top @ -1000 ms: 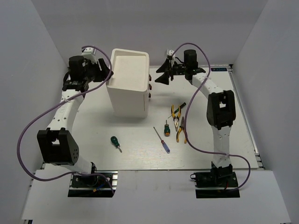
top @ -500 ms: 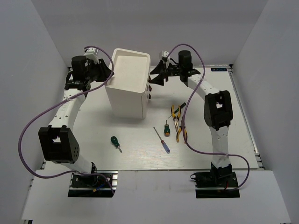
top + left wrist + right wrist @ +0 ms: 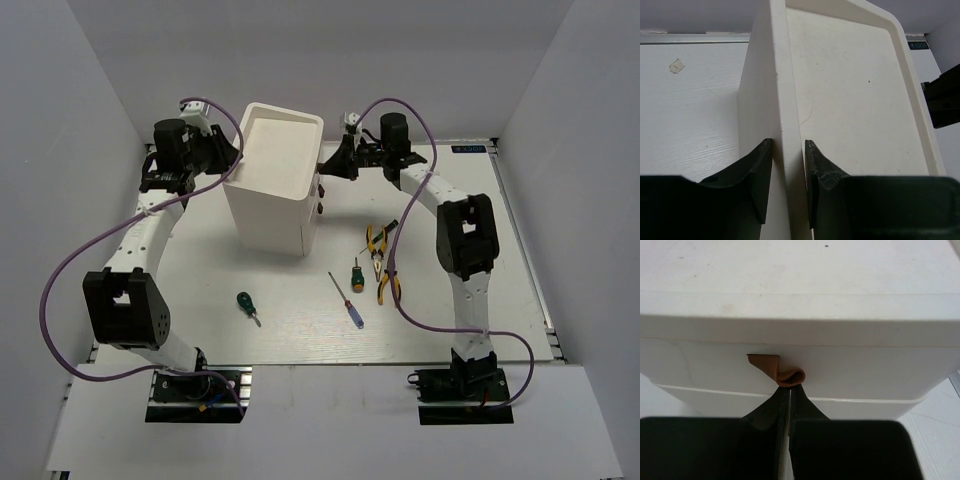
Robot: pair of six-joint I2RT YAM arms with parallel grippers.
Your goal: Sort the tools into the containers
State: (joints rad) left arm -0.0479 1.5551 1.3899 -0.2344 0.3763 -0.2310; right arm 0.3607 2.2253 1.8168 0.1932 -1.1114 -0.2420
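The white cabinet (image 3: pixel 272 190) stands at the back left of the table, its drawers facing right. My left gripper (image 3: pixel 231 163) is shut on the cabinet's left top rim (image 3: pixel 782 100), one finger (image 3: pixel 761 167) outside and the other inside. My right gripper (image 3: pixel 327 167) is shut on the brown pull tab (image 3: pixel 784 371) of the top drawer (image 3: pixel 850 367). The tools lie on the table: two pliers (image 3: pixel 376 240) (image 3: pixel 388 281), a stubby green screwdriver (image 3: pixel 244 303), another stubby one (image 3: pixel 355 272), a thin blue-handled one (image 3: pixel 350 303) and a thin dark-handled one (image 3: pixel 388 227).
White walls close in the table on the left, right and back. A second drawer (image 3: pixel 790 401) sits shut below the top one. Cables loop from both arms over the table sides.
My right gripper moved left to the cabinet front and closed on the pull tab. My left gripper closed on the cabinet's rim. The cabinet shifted slightly.
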